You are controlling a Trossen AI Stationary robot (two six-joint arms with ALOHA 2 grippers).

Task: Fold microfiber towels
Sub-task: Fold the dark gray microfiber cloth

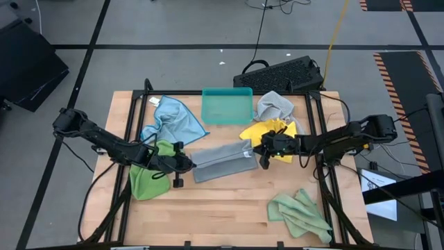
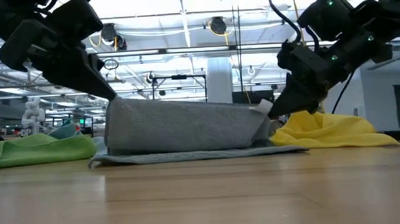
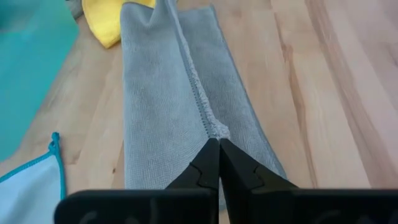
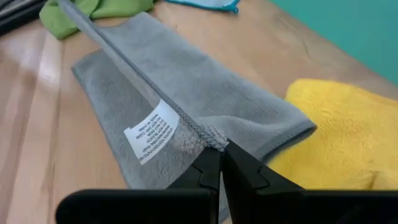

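A grey microfiber towel (image 1: 220, 162) lies mid-table, its lower part flat on the wood. One hemmed edge (image 2: 179, 103) is raised and stretched between both grippers. My left gripper (image 3: 219, 142) is shut on the edge's left end and my right gripper (image 4: 221, 149) on its right end, beside a white label (image 4: 150, 132). No gripper touches the other towels. Light blue (image 1: 173, 118) and green (image 1: 148, 177) ones lie at the left. Yellow (image 1: 274, 132) and second grey (image 1: 275, 105) ones lie at the far right. Another green one (image 1: 300, 214) lies at the near right. My left gripper pinches the left corner of the grey towel's hemmed edge (image 3: 213, 130) between its two fingertips, coming slanting down from the table's left. That corner is lifted and the edge runs taut toward the other gripper, while the towel's lower part (image 2: 188, 154) stays on the table. My right gripper pinches the right corner of the same hemmed edge (image 4: 211, 138) between its fingertips, next to the label, slanting down from the table's right. The corner is held above the table, the cloth hanging from it as an upright wall (image 2: 187, 126).
A teal tray (image 1: 227, 105) stands at the far middle, between the light blue and the second grey towel. A black case (image 1: 281, 73) lies on the floor beyond the far edge. Bare wood (image 1: 222, 208) shows toward the near edge.
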